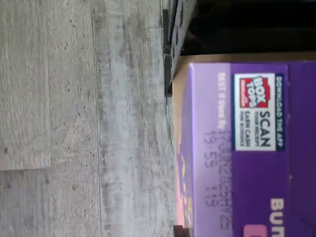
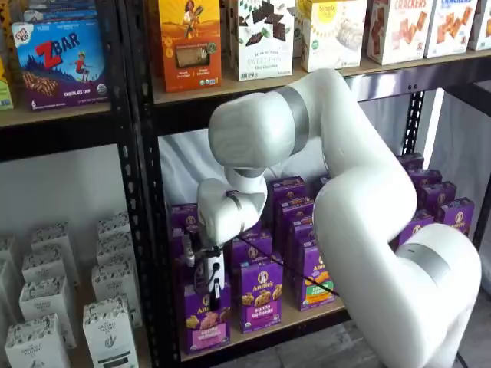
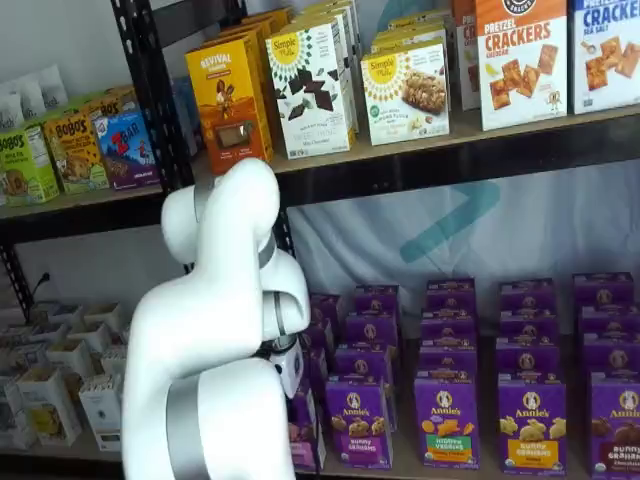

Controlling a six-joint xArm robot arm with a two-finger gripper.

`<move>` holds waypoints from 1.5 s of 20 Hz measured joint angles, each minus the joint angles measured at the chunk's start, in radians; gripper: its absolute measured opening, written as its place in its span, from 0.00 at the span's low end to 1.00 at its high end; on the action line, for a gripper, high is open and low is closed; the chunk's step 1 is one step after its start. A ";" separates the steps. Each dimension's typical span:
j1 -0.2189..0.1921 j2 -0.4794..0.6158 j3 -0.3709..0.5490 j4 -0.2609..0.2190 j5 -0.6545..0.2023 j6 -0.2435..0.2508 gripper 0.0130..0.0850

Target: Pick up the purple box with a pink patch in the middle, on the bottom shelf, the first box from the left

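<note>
The purple box (image 2: pixel 204 320) with a pink label band stands upright at the front left of the bottom shelf (image 2: pixel 307 316). My gripper (image 2: pixel 214 294) hangs right at its top front edge, white body above and black fingers pointing down. No gap between the fingers shows, and I cannot tell whether they hold the box. The wrist view shows the box's purple top (image 1: pixel 247 148) close up, with a Box Tops patch, on the tan board (image 1: pixel 177 84). In a shelf view my arm hides most of the box; only a purple and pink sliver (image 3: pixel 306 442) shows.
A like carton with a purple label (image 2: pixel 261 296) stands just right of the box, then one with an orange-green label (image 2: pixel 316 280). More purple cartons fill the rows behind. A black upright (image 2: pixel 146 230) stands close on the left. White cartons (image 2: pixel 46 307) sit in the neighbouring bay.
</note>
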 joint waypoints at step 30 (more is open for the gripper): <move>0.028 -0.324 0.412 0.055 -0.101 -0.026 0.28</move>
